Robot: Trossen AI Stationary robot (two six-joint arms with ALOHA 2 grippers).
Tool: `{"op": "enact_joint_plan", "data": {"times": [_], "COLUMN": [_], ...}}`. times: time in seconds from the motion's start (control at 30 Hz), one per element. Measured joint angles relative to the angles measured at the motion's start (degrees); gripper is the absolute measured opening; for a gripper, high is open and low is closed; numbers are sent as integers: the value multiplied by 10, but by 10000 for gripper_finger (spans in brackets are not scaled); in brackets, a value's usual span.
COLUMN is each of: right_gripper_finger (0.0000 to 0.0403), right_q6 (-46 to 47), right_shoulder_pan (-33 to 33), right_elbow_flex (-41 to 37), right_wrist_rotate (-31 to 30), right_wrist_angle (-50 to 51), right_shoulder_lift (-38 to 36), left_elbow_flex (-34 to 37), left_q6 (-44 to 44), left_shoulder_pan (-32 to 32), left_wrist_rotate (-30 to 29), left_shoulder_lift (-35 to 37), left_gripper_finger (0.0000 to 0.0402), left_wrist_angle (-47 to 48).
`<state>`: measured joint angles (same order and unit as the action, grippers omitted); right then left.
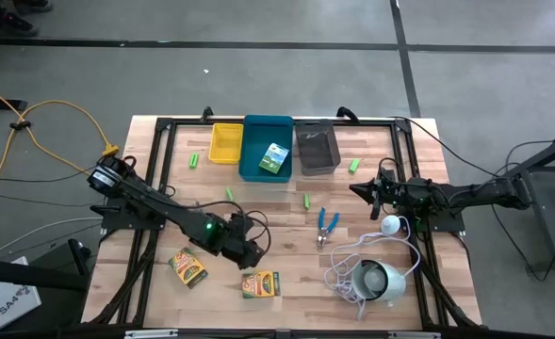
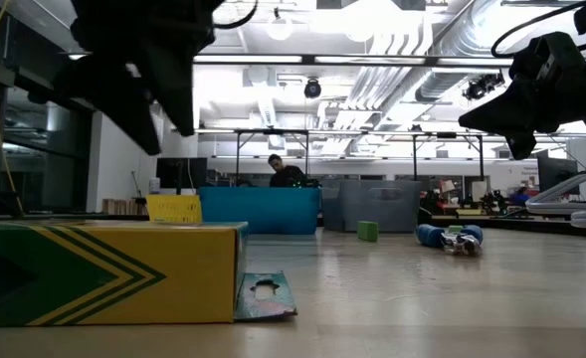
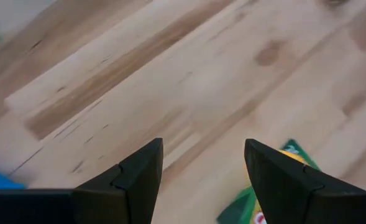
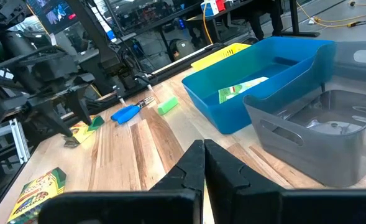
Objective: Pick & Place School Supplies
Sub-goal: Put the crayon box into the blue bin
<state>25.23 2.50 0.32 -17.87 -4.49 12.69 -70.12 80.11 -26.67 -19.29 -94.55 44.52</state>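
Note:
My left gripper hovers open over the near middle of the table, touching nothing. One yellow-green crayon box lies flat just beyond its fingertips, and a second lies to its left. A green-and-white packet rests inside the blue bin. A blue-handled tool lies flat mid-table. Green stubby pieces are scattered on the wood. My right gripper waits shut above the table's right side.
Yellow bin, blue bin and grey bin stand in a row at the far edge. The round white device with its coiled cord sits at the near right. Bare wood lies between the bins and the crayon boxes.

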Motion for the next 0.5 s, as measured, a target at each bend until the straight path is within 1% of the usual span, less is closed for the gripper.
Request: {"op": "enact_joint_plan", "data": {"times": [0.3, 0.43, 0.5], "right_gripper_finger": [3, 3, 3], "right_q6": [0, 0, 0], "right_shoulder_pan": [0, 0, 0], "right_elbow_flex": [0, 0, 0], "right_wrist_rotate": [0, 0, 0], "right_wrist_angle": [0, 0, 0], "right_shoulder_lift": [0, 0, 0], "left_elbow_flex": [0, 3, 2], "left_q6": [98, 113, 113], "left_shoulder_pan": [-53, -64, -66], "left_wrist_rotate": [-13, -11, -1], "left_shoulder_lift": [0, -10, -15], "left_gripper_finger": [220, 220, 220], "left_wrist_angle": [7, 8, 2]}}
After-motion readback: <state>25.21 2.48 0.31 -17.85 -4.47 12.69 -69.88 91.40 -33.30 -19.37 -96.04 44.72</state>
